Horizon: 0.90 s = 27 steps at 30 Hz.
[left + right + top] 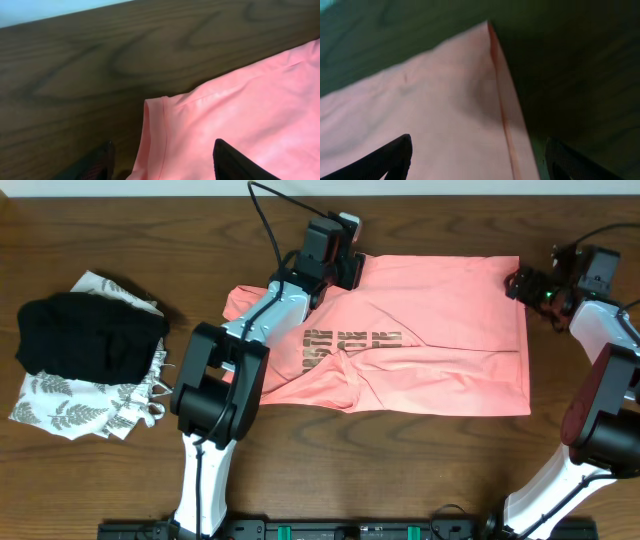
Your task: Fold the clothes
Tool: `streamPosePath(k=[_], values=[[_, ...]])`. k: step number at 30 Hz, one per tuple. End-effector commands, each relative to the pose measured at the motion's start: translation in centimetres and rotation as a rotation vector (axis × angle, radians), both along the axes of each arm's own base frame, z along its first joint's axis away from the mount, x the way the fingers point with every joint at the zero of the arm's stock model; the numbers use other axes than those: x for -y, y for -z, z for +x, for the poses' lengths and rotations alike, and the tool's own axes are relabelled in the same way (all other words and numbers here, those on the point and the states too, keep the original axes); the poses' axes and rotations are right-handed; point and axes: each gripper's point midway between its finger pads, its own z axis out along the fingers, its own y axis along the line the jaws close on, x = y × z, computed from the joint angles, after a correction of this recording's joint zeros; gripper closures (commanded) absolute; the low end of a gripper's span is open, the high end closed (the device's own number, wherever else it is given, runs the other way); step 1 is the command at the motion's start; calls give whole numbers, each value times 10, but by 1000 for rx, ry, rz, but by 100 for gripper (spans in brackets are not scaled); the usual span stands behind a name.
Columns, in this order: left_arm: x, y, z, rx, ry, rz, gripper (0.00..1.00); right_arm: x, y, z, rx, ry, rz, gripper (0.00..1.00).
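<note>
The left gripper (162, 152) and right gripper (477, 152) are held open over the T-shirt (430, 330). A black garment (90, 335) is piled on a white garment (70, 415) at the tabletop's (100, 220) left edge.

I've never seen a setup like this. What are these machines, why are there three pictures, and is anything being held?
These are two robot arms at a wooden table, a left arm and a right arm, each ending in a two-finger gripper. The wide picture looks down from above. The other two come from small cameras on the wrists, so the dark shapes at their bottom edges are the fingers. A salmon-pink T-shirt lies spread on the table. To the robot's left, a black garment lies on a white leaf-print garment. The left gripper is at a hemmed edge of the shirt and the right gripper is over a corner. Both have their fingers apart, and nothing looks clamped.
</note>
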Motion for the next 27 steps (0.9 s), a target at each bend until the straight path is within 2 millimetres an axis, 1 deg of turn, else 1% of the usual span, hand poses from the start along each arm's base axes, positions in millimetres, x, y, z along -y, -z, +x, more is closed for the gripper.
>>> streamPosePath(k=[1, 6, 9, 15, 21, 23, 26, 27], values=[[0, 13, 5, -12, 1, 3, 36, 6, 9, 9, 5, 21, -21, 18], [0, 36, 3, -45, 1, 17, 36, 9, 32, 18, 12, 46, -4, 18], [-1, 46, 3, -58, 1, 23, 36, 11, 44, 23, 23, 53, -1, 18], [2, 44, 7, -34, 0, 9, 36, 5, 57, 35, 64, 50, 25, 20], [3, 44, 6, -39, -6, 1, 36, -12, 69, 44, 80, 20, 34, 23], [3, 44, 6, -47, -15, -9, 37, -20, 75, 46, 78, 7, 36, 25], [3, 46, 5, -56, -18, -10, 37, -31, 77, 47, 76, -18, 45, 31], [3, 46, 4, -59, -17, -9, 37, -34, 77, 47, 76, -27, 42, 35]])
